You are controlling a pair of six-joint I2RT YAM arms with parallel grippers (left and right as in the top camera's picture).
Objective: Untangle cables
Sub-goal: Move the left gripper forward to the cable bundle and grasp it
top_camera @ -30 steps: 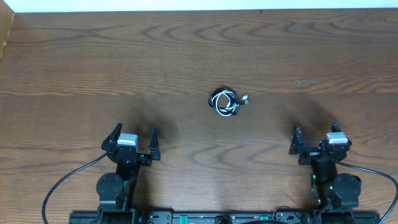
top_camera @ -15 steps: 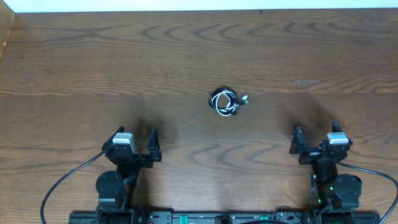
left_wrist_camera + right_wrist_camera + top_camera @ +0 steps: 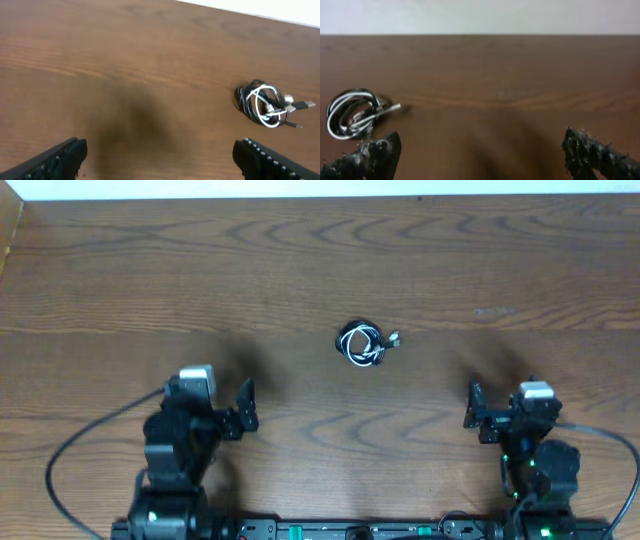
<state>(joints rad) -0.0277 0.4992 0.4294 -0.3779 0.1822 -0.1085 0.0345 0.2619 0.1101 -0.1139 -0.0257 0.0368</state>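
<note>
Overhead: cables (image 3: 362,345) bundled on table (image 3: 300,260) (black, white)

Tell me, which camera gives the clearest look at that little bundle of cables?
The left wrist view: the cables lie sharp there, black and white loops and plug ends distinct. The right wrist view shows them blurred and low; overhead they look tiny.

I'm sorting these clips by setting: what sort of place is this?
Likely a robotics lab bench: the left gripper and right gripper sit open over a wooden table, with bundled cables on it and a white wall behind.
</note>
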